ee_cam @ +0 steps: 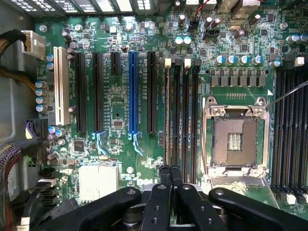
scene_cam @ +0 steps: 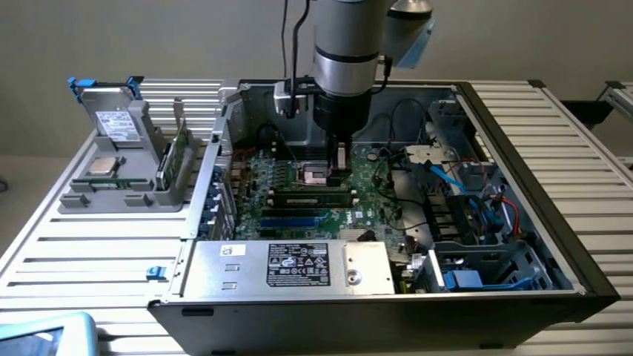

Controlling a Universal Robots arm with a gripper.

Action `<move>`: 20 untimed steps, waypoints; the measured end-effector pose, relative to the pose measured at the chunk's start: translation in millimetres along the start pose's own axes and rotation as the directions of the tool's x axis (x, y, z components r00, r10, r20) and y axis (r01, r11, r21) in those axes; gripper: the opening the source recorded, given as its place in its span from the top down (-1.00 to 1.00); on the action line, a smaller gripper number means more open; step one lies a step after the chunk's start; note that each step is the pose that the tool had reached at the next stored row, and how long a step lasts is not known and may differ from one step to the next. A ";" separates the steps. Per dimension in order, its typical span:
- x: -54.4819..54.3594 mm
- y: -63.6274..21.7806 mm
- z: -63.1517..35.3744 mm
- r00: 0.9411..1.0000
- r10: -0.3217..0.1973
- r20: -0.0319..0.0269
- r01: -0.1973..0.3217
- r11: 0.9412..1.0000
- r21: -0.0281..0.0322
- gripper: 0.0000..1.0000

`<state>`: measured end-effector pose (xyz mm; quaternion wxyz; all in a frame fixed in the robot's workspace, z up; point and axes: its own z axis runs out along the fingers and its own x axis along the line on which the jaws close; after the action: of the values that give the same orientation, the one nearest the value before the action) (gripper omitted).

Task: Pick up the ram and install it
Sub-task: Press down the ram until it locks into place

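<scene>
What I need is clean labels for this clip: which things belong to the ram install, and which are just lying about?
Job: ram standing upright on the motherboard; gripper, shut, close by the ram.
Lying about: processor chip in the grey holder; power supply; blue cables.

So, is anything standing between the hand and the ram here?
Nothing visible does. The shut hand hangs right over one end of the ram, which appears to be seated on the motherboard beside the processor socket.

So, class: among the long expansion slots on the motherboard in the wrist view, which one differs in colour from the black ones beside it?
The blue slot; its immediate neighbours are black.
</scene>
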<state>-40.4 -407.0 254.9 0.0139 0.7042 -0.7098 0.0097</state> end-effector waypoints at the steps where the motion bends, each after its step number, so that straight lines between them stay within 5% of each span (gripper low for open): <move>1: -0.4 -0.6 0.3 1.000 0.000 0.000 0.000 1.000 0.000 0.78; 20: -2.3 -8.8 18.1 1.000 0.000 -0.001 0.000 1.000 0.009 0.78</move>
<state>-31.7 -405.4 236.7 0.0112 0.7041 -0.7099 0.0130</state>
